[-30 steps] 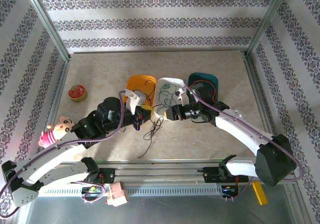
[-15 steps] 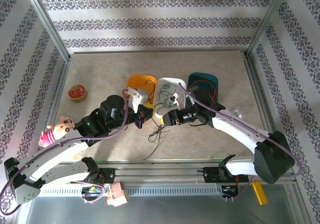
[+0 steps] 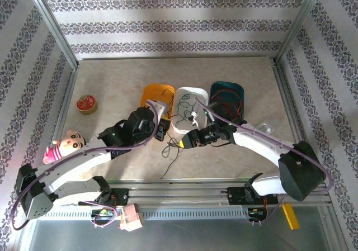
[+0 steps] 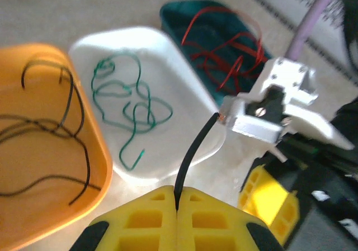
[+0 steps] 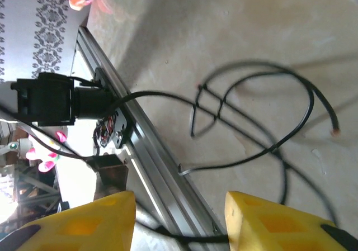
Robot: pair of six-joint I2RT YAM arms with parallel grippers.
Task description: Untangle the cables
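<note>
- The left pincer (image 4: 176, 198) has its two yellow fingers pressed tight together. They pinch a thin black cable (image 4: 193, 153).
- This cable sticks up out of the closed fingers. Its bare tip ends near the edge of the white plastic tray (image 4: 184, 89).
- The right pincer (image 5: 179, 198) has its yellow fingers wide apart. Nothing is pinched between the tips.
- From above, the left pincer (image 3: 163, 129) and the right pincer (image 3: 186, 141) are close to each other, just in front of the trays.
- Loose black cable loops (image 3: 169, 150) lie on the tan desk (image 3: 112, 77) near both pincers. The right wrist camera sees them crossing over each other on the desk.
- A curly green cable (image 4: 131, 108) lies inside the white tray.
- The round-cornered orange plastic tray (image 4: 98, 145) is to the left of the white one, touching it. Thin black cables (image 4: 61, 128) lie in it.
- The dark teal plastic tray (image 4: 173, 16) is on the other side of the white tray. Red cables (image 4: 224, 50) lie in it.
- A small round red tin (image 3: 85, 103) sits far to the left on the desk.
- A pink toy figure (image 3: 61, 147) stands at the left edge.
</note>
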